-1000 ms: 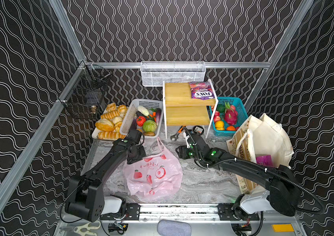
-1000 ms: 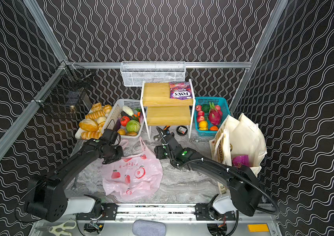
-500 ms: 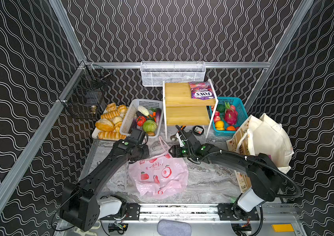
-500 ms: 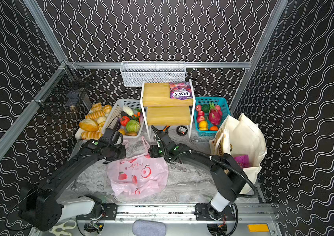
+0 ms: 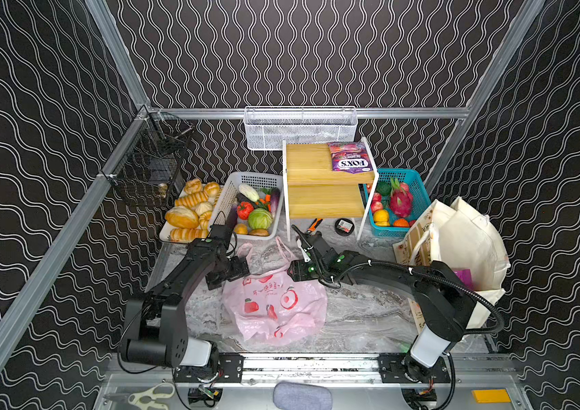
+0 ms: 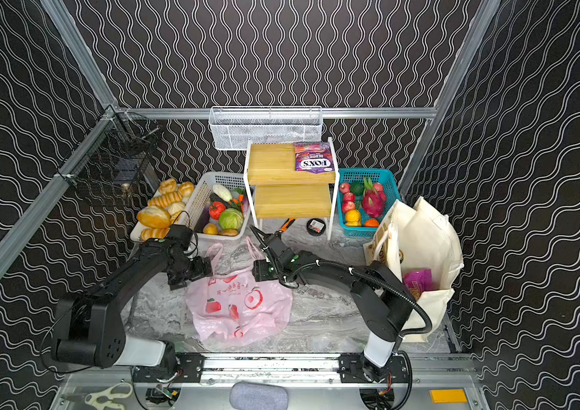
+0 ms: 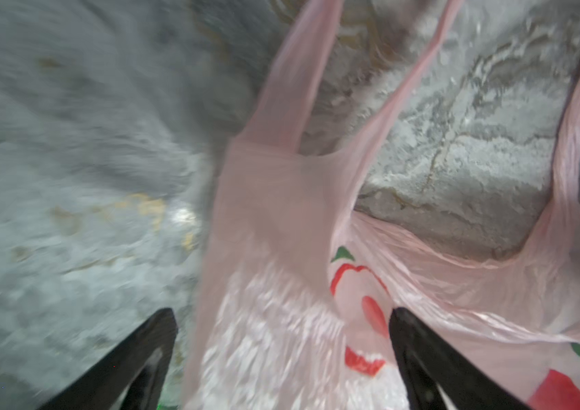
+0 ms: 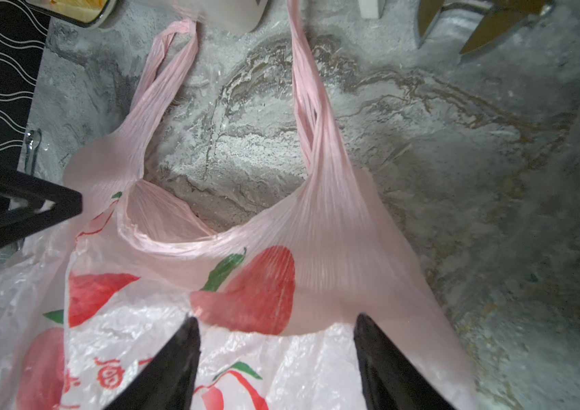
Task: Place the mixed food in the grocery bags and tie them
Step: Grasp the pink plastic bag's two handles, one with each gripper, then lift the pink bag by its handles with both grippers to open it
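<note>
- left gripper: fingers spread wide, one on each side of the pink plastic bag at its shoulder. Nothing pinched as far as I can see.
- right gripper: fingers also apart, over the bag film below the other handle, nothing clamped.
- In both top views the left gripper is at the bag's 10 o'clock corner and the right gripper at 1 o'clock. The loop handles lie loose toward 12.
- The bag lies slumped mid-table.
- Further out, the cabbage and tomato are in the white basket at 11 o'clock.
- The FOX'S packet is on the wooden shelf around 12.
- The canvas tote is at 2 to 3 o'clock, with a purple packet inside.
</note>
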Controlling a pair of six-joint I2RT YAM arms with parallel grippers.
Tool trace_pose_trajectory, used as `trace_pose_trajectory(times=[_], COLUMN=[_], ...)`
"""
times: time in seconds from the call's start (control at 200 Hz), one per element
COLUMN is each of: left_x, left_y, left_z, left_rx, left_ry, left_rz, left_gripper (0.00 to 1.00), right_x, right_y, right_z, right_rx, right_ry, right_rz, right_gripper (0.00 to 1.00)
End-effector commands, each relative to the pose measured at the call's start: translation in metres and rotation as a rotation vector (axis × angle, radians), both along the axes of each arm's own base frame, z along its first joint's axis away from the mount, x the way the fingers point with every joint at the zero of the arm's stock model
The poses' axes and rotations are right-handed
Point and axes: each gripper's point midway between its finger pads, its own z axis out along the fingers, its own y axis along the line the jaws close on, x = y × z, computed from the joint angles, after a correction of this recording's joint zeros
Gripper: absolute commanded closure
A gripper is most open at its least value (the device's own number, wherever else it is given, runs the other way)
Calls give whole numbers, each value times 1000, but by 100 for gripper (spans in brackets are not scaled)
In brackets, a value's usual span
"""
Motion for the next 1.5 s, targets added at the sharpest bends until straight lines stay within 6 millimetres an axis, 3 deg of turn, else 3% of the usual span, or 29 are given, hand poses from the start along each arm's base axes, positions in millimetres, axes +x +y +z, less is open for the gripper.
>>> trace_pose_trajectory(times=[0.0, 0.06, 0.13, 0.295, 0.466, 0.621, 0.806, 0.961, 1.171, 1.306, 1.497], left_x=[7, 6, 12, 24, 13, -13, -28, -31, -32, -33, -35], left_y=[-17, -17, -25, -58, -80, -98, -113, -120, -116, -115, -113], left_z=[-7, -9, 4, 70, 136, 187, 193, 191, 200, 200, 203], left_rx=[-93, -89, -135, -342, -430, -431, -459, -460, -435, -423, -407], left_ry=[-9, -5, -80, -396, -726, -1018, -1064, -1055, -1098, -1106, -1115], left_rz=[-57, -65, -95, -162, -207, -281, -369, -416, -426, -437, -445], left_gripper=[15, 34, 60, 100, 100, 100, 100, 100, 100, 100, 100], right_x=[-1, 0, 1, 0, -19, -30, -27, -18, -27, -21, -19], right_y=[1, -2, -8, -39, -51, -35, -18, -2, 0, -4, -4], right_z=[4, 5, 16, 62, 105, 123, 104, 103, 66, 67, 73], right_rx=[-8, -22, -29, -15, 173, 257, 219, 240, 198, 226, 263], right_ry=[5, 11, 8, 60, 121, 255, 366, 384, 471, 450, 429], right_rz=[5, -10, -49, -229, -334, -340, -376, -365, -370, -417, -409], right_gripper=[30, 30, 31, 30, 26, 21, 14, 13, 29, 32, 77])
